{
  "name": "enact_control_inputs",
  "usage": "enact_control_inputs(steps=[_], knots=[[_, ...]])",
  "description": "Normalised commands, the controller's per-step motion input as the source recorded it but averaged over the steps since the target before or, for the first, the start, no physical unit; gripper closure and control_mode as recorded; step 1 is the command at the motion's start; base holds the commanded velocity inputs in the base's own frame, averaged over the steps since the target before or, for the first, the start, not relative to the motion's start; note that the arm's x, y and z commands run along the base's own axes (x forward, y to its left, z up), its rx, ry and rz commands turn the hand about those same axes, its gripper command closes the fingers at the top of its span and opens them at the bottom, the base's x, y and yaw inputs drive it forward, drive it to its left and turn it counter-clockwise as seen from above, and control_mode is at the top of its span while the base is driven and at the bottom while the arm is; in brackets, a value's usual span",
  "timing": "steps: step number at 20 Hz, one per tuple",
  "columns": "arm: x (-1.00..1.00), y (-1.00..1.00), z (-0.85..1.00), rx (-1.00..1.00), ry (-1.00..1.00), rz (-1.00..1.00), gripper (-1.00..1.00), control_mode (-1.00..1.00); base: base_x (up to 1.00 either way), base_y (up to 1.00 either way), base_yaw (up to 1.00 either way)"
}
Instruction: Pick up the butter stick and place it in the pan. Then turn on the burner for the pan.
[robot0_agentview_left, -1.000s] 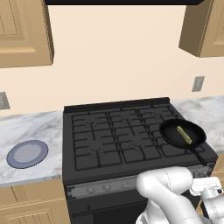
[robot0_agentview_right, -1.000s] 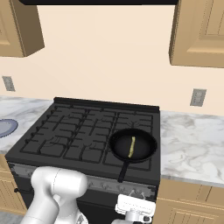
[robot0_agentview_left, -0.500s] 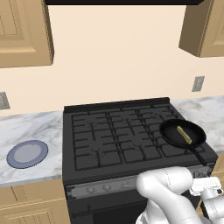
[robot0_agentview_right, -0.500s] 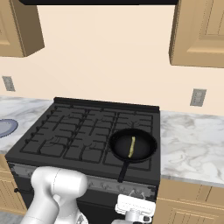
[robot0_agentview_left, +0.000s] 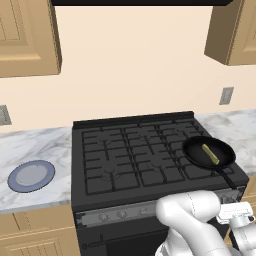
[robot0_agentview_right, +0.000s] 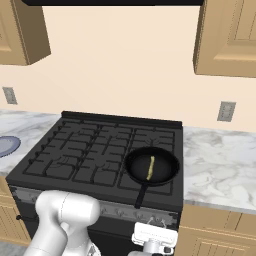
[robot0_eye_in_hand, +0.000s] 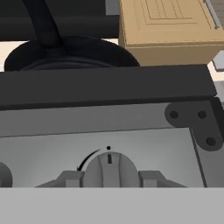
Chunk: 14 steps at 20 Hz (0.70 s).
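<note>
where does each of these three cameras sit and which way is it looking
Left base view: behind the arm on its left, looking forward and down at the stove; white arm rises lower right.
Right base view: behind on its right, same stove; arm rises lower left.
Hand view: on the hand, low, facing the stove's front panel; the gripper straddles a knob, the pan's underside above.
Both base views share the pan holding the butter stick, and the plate on the counter.

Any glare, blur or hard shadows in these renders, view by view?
Left base view: flat, even light, sharp; butter stick clear in the pan. Right base view: same, no glare on the marble counter. Hand view: the knob close, crisp, softly shaded.
</note>
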Motion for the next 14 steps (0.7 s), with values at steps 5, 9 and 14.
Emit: enact_control_inputs(steps=[5, 9, 14], knots=[[0.00, 0.00, 0.00, -0.09, 0.00, 0.00, 1.00, -1.00, 0.00, 0.00, 0.00], [0.00, 0.00, 0.00, -0.13, 0.03, 0.00, 1.00, -1.00, 0.00, 0.00, 0.00], [0.00, 0.00, 0.00, -0.14, 0.02, 0.00, 1.00, -1.00, 0.00, 0.00, 0.00]])
